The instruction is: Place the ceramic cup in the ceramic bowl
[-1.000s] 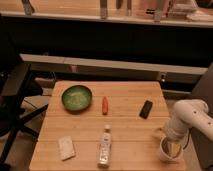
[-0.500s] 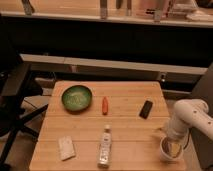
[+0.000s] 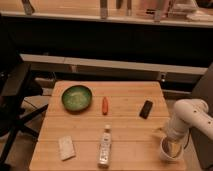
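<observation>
Okay, I've got a pale wooden slatted table (image 3: pixel 125 127) under warm light, with dark shelving behind it. Along the front edge from the left: a white sponge-like pad (image 3: pixel 66 147), then a slim clear bottle (image 3: pixel 104 147) lying with its white cap pointing away from me. At the front right corner sits the ceramic cup (image 3: pixel 165 154), upright. My white arm (image 3: pixel 192 116) comes in from the right, elbow bent, forearm angling down, and the gripper (image 3: pixel 171 145) is right at the cup's mouth. The fingers are spread wide apart; I can't tell whether they touch the rim. Farther back there's a small orange-red item (image 3: pixel 105 105) mid-table and a black block (image 3: pixel 146 109) to its right. The green ceramic bowl (image 3: pixel 76 97) is at back left, well apart from the cup.
</observation>
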Robot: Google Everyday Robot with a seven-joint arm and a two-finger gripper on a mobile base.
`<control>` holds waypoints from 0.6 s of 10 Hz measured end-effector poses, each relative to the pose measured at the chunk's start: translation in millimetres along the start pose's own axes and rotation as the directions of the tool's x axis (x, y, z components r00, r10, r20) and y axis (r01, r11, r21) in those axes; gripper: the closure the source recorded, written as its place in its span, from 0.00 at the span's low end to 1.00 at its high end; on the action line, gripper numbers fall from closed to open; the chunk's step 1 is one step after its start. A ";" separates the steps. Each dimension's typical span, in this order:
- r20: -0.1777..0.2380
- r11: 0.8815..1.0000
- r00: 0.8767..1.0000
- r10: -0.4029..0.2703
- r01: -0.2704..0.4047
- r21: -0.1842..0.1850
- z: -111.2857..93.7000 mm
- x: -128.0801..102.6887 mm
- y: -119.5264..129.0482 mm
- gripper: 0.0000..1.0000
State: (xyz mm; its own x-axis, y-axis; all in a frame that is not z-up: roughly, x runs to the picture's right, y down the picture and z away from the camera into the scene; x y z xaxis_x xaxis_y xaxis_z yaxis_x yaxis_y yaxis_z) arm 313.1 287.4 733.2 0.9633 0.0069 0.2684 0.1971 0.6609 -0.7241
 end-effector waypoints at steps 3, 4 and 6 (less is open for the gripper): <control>0.001 1.000 1.000 -0.002 0.002 -0.001 0.0 0.4 -0.3 0.20; 0.001 1.000 1.000 -0.003 0.003 -0.002 0.4 0.9 0.0 0.20; 0.000 1.000 1.000 -0.006 0.006 -0.002 0.5 0.9 -0.5 0.20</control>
State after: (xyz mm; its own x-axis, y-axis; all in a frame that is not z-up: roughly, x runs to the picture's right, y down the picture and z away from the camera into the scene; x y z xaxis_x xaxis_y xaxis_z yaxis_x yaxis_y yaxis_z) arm 313.9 287.5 734.1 0.9620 0.0032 0.2731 0.2033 0.6591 -0.7240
